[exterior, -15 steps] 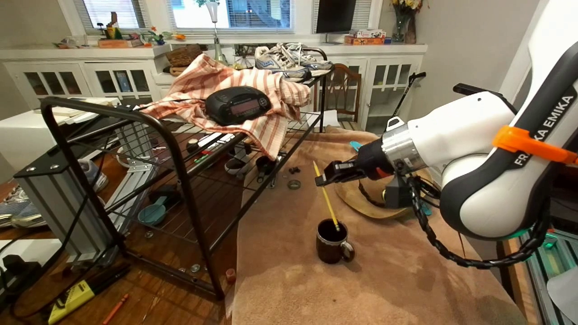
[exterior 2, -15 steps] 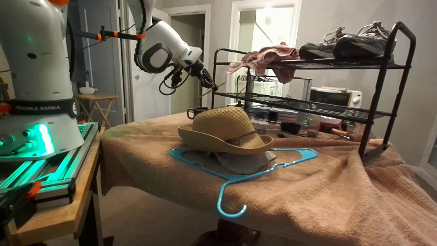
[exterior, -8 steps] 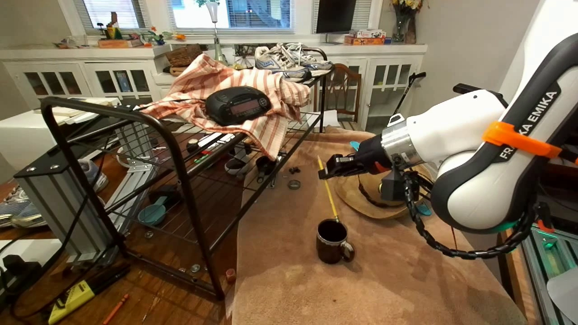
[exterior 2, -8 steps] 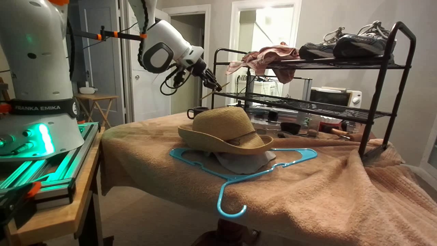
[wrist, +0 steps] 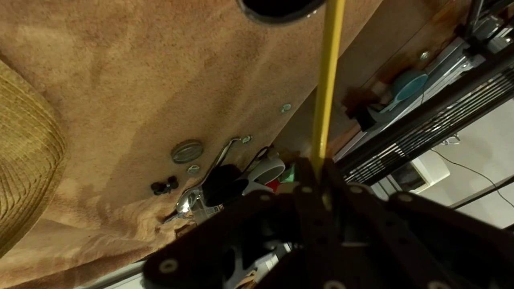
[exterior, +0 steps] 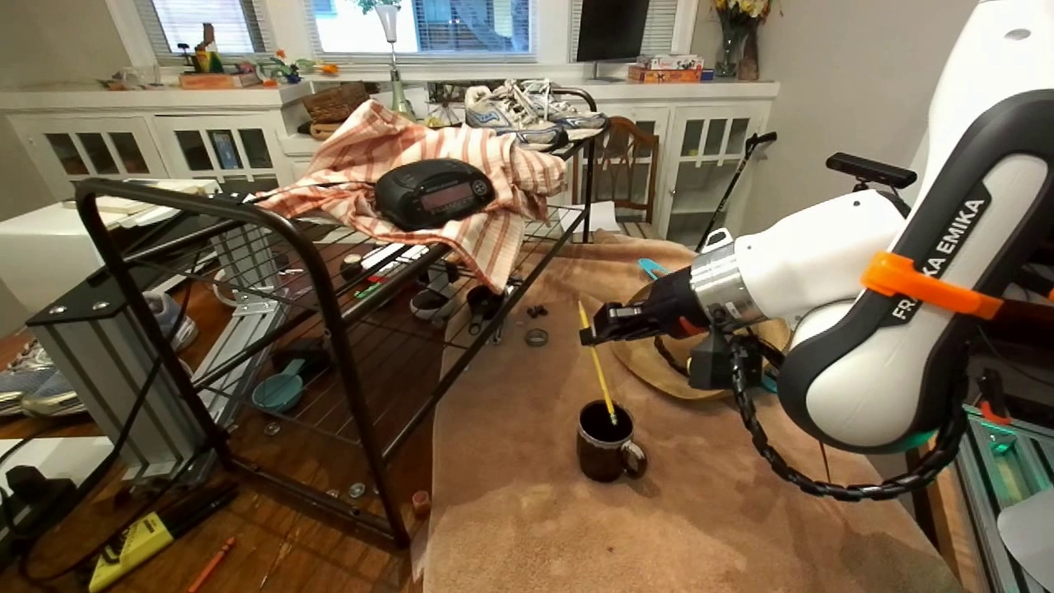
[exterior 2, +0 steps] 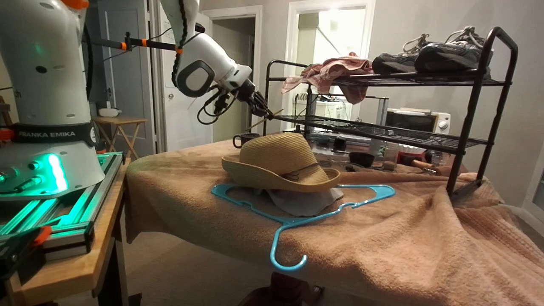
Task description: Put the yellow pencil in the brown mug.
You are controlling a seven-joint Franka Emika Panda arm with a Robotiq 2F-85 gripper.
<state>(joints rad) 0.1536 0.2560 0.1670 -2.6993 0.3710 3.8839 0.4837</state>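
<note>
My gripper [exterior: 587, 336] is shut on the yellow pencil [exterior: 602, 375] and holds it tilted in the air. The fingertips [wrist: 317, 166] pinch it near its upper, pointed end. The brown mug [exterior: 605, 453] stands upright on the towel, handle to the side. In an exterior view the pencil's lower end overlaps the mug's opening. In another exterior view the pencil [exterior 2: 258, 123] ends just above the mug [exterior 2: 245, 138], which the hat partly hides. In the wrist view the pencil [wrist: 329, 72] passes beside the mug's rim [wrist: 277, 19] and leaves the frame. I cannot tell whether its end is inside.
A straw hat [exterior 2: 276, 159] lies beside the mug, on a blue hanger [exterior 2: 293, 222]. A dark metal rack [exterior: 329, 329] stands along the towel's side, holding a striped cloth [exterior: 362, 156] and a clock [exterior: 432, 193]. A small round lid [exterior: 536, 337] lies on the towel [exterior: 527, 511].
The gripper with the pencil shifted a little and came down. The pencil's lower end went from behind the mug's rim back over its opening. The mug has not moved.
</note>
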